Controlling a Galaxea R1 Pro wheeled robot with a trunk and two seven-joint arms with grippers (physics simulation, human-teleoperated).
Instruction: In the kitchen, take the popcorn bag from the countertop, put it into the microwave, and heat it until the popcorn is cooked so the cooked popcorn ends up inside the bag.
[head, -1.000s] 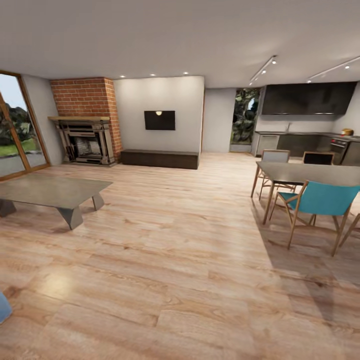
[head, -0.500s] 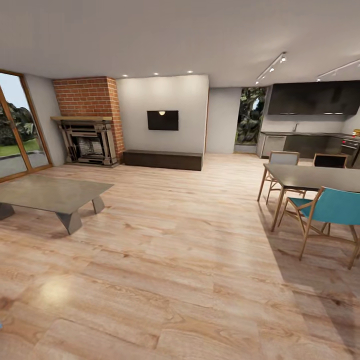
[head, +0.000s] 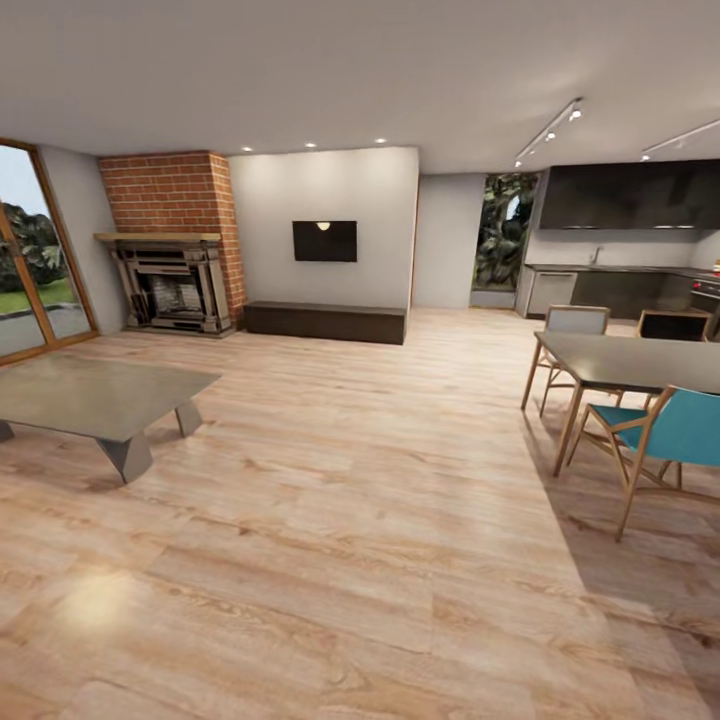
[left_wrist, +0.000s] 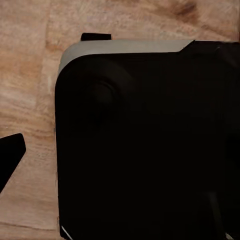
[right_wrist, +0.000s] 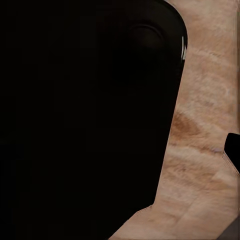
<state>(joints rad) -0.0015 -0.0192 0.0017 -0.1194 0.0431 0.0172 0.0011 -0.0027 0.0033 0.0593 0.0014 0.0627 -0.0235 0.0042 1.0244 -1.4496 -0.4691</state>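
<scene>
From the head view, the robot is standing in a living room and is looking over a wooden floor (head: 330, 540); a low table (head: 95, 400) is sitting at the left, a fireplace (head: 170, 285) and a TV (head: 324, 241) are at the far wall, and a dining table (head: 625, 362) with a blue chair (head: 670, 435) is at the right. The kitchen (head: 620, 250) is lying far off at the right, behind the dining table, so I judge the robot is only on its way there; the bag and the microwave are too far to make out. The left wrist view is looking down at a dark rounded body (left_wrist: 145, 145), probably the robot's own base, over the floor, because the arm is hanging low for travel. The right wrist view is showing a similar dark body (right_wrist: 85, 115) above the floor. For both grippers, I cannot tell if the fingers are apart or together.
</scene>
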